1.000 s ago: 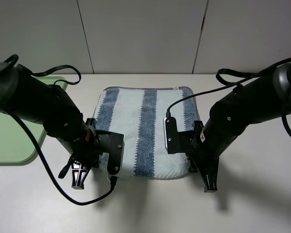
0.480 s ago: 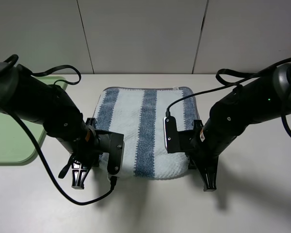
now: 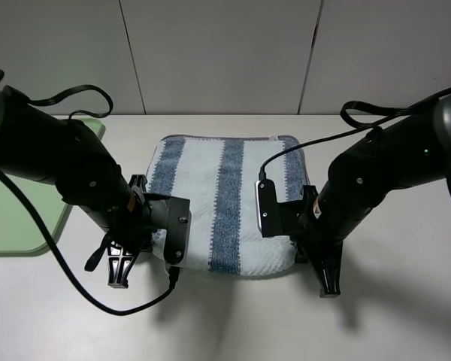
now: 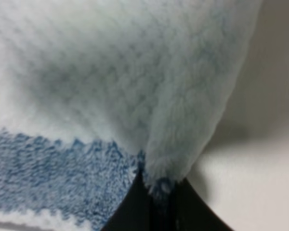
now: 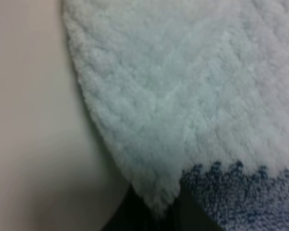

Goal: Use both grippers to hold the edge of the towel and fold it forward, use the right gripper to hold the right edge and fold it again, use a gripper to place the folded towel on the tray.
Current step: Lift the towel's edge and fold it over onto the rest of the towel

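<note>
While the towel lies spread on the white counter, its blue and pale stripes run away from the robot and its two near corners are pinched. The left gripper has its black jaws closed tight on the near left corner, with a tuft of pale pile squeezed between them. The right gripper is clamped the same way on the near right corner. The light green tray sits off to the left, apart from the towel and partly hidden behind the left arm.

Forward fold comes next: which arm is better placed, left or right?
Neither: the left gripper is shut on the towel's near left corner, the right gripper on its near right corner; both can lift together.
</note>
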Available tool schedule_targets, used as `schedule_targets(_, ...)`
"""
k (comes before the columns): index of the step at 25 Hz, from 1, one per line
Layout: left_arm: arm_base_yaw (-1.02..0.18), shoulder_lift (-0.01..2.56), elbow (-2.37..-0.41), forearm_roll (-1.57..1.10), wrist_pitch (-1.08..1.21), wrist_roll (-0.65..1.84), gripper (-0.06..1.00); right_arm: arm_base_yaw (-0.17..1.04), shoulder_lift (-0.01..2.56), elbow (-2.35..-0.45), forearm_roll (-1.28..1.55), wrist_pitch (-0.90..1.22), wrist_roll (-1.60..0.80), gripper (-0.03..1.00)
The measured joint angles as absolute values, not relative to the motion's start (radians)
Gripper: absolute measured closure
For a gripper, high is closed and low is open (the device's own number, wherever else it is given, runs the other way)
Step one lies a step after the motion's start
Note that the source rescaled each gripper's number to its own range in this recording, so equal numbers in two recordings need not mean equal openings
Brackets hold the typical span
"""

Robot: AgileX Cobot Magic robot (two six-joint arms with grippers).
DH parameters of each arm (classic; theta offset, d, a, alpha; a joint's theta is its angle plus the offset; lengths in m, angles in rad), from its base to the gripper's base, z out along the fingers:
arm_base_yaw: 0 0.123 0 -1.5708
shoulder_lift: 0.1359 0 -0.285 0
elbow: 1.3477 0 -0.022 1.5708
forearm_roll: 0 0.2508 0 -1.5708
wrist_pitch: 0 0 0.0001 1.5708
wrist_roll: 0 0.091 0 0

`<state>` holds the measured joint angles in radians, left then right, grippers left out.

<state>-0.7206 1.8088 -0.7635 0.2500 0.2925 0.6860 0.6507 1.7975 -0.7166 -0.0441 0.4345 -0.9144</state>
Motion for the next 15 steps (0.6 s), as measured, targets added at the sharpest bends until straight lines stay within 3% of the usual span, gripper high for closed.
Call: schedule_targets(15, -0.727, 1.652, -0.763, 0.194, 0.407, 0.66, 0.94, 0.651, 1.66, -0.715, -0.021, 0.584, -0.914, 0.97)
